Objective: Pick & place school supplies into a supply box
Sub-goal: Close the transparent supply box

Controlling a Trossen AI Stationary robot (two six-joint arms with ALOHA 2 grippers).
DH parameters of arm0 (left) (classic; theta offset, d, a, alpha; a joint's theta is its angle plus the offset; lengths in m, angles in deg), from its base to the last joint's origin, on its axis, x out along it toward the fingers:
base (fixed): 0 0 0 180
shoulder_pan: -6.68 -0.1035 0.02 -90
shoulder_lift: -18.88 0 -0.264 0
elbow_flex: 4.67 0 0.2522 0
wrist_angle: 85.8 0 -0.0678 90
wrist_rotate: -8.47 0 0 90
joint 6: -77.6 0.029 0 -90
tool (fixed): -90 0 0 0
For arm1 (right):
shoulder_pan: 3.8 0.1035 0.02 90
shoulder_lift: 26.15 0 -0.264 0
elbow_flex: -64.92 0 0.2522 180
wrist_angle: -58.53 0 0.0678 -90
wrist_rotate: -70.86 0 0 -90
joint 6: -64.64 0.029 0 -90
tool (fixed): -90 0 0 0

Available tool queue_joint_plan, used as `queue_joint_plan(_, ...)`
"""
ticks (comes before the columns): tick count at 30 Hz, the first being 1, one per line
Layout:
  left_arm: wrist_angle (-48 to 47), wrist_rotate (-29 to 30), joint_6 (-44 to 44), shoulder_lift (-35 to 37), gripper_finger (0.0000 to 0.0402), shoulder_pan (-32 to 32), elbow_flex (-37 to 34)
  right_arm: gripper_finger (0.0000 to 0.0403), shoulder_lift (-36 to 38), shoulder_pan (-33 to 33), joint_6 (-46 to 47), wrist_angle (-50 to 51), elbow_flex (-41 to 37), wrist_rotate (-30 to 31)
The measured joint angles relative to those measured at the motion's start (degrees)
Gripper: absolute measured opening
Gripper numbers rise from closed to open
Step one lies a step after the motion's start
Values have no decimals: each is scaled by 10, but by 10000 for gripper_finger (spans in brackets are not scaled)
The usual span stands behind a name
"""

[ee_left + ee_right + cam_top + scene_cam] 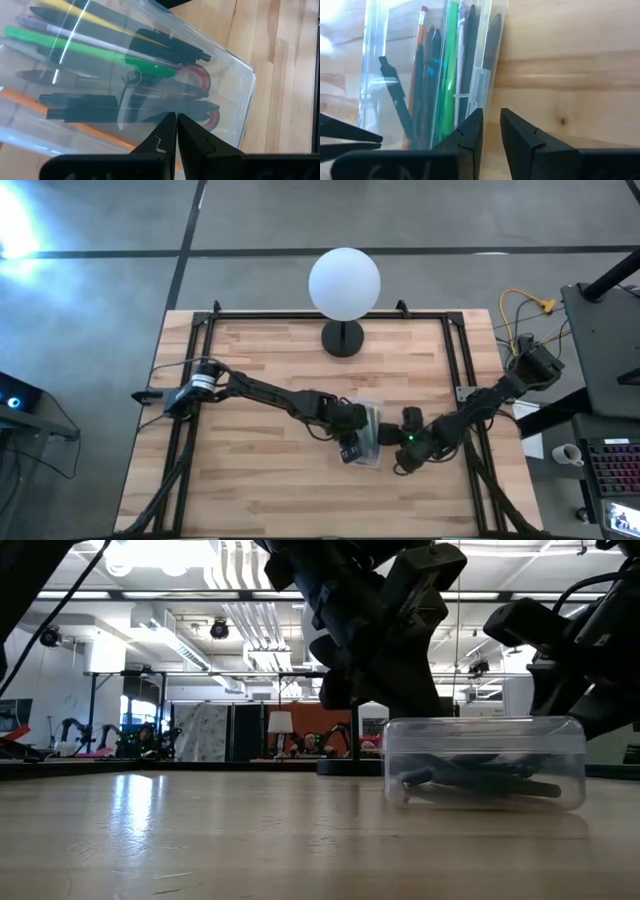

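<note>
Since the pens and scissors [197, 90] already lie inside the supply box [368, 432] at mid-table, both grippers flank it: left gripper [176, 131] closed empty, right gripper [491, 131] slightly parted, empty.

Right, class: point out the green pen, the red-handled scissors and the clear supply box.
green pen [75, 47], left wrist view, on the middle of its barrel.
red-handled scissors [202, 80], left wrist view, on the upper red handle loop.
supply box [485, 735], low view, on its clear side wall near the top.

Green pen [90, 50], orange pencil [30, 102], red-handled scissors [200, 80], clear supply box [235, 90]
</note>
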Motion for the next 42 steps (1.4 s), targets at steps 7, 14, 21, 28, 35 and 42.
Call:
queue_joint_plan(7,-1,-17,0,-5,3,-1,0,52,0,-27,-43,-16,0,0)
queue_joint_plan(14,-6,-38,0,-21,3,-1,0,52,0,-43,-74,-46,-8,-1)
queue_joint_plan(21,-8,-40,1,-21,3,-1,0,52,-14,-43,-76,-132,-39,4)
queue_joint_plan(28,-8,-40,5,-21,3,-1,0,52,-66,-43,-72,-178,-42,-27)
queue_joint_plan(35,-3,-35,14,-12,3,-1,0,52,-27,-33,-48,-68,-42,-6)
queue_joint_plan(42,-28,36,27,25,3,-3,17,52,87,-34,-177,89,-29,18)
